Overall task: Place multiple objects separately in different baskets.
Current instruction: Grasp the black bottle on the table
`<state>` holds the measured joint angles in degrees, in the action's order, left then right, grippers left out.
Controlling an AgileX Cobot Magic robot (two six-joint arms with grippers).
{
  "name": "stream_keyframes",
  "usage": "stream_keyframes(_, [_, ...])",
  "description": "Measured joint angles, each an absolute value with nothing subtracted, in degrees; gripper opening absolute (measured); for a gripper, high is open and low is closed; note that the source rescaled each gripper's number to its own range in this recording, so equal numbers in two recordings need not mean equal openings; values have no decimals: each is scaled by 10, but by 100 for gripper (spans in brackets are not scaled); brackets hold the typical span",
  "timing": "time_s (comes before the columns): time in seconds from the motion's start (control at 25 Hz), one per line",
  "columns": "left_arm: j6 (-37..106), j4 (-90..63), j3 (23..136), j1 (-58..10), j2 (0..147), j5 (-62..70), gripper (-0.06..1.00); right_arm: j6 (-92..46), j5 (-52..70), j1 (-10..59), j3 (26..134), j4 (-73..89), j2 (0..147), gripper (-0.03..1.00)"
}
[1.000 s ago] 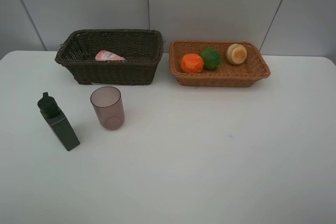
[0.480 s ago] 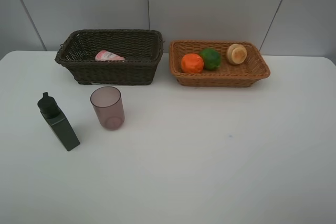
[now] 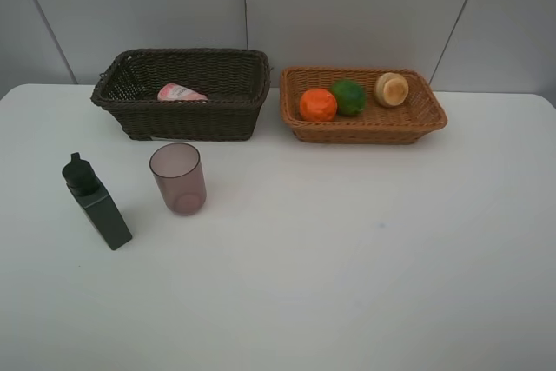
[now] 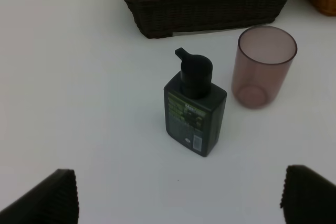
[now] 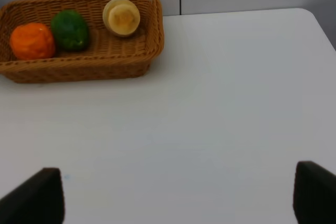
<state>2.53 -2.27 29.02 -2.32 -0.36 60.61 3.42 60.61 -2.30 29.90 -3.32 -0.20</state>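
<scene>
The dark brown basket (image 3: pixel 187 119) at the back left holds the pink squeeze bottle (image 3: pixel 180 92), lying down. Beside it, the orange-tan basket (image 3: pixel 365 125) holds an orange (image 3: pixel 318 105), a green lime (image 3: pixel 349 96) and a peach-coloured fruit (image 3: pixel 392 89). On the table in front of the dark basket stand the dark green square bottle (image 3: pixel 97 204) and the mauve cup (image 3: pixel 178 178). My left gripper (image 4: pixel 178 203) is open and empty, short of the green bottle (image 4: pixel 194 108). My right gripper (image 5: pixel 176 198) is open and empty, well back from the tan basket (image 5: pixel 84 66). Neither arm shows in the exterior high view.
The white table (image 3: pixel 347 249) runs back to a grey panelled wall (image 3: pixel 347 6) just behind the baskets. The table's right edge (image 5: pixel 320 24) lies past the tan basket.
</scene>
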Motion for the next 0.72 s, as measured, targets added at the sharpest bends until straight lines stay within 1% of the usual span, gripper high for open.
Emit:
stream_keyframes(0.16, [20, -22, 294, -23, 0, 604, 100, 34, 606, -23, 299, -33, -2, 88])
stream_keyframes(0.28, [9, -28, 322, -23, 47, 577, 100, 34, 606, -23, 299, -33, -2, 88])
stream_keyframes(0.36, [8, -39, 345, -23, 104, 570, 100, 34, 606, -23, 299, -33, -2, 88])
stream_keyframes(0.72, [6, -72, 442, -23, 443, 563, 100, 34, 606, -23, 299, -33, -2, 88])
